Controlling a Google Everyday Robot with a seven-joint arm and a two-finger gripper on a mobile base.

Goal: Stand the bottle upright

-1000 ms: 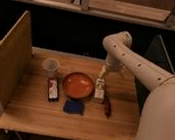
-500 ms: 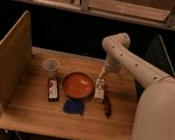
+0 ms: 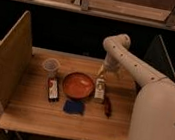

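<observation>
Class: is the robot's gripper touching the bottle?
Cannot tell. In the camera view the gripper is directly over the top of the bottle, right of the orange bowl. Where they meet, neither a gap nor contact shows plainly.

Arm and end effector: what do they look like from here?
The arm is a smooth off-white tube with rounded joints and small dark dots; no cables show. The end effector, pale too, is just above the bottle.
</observation>
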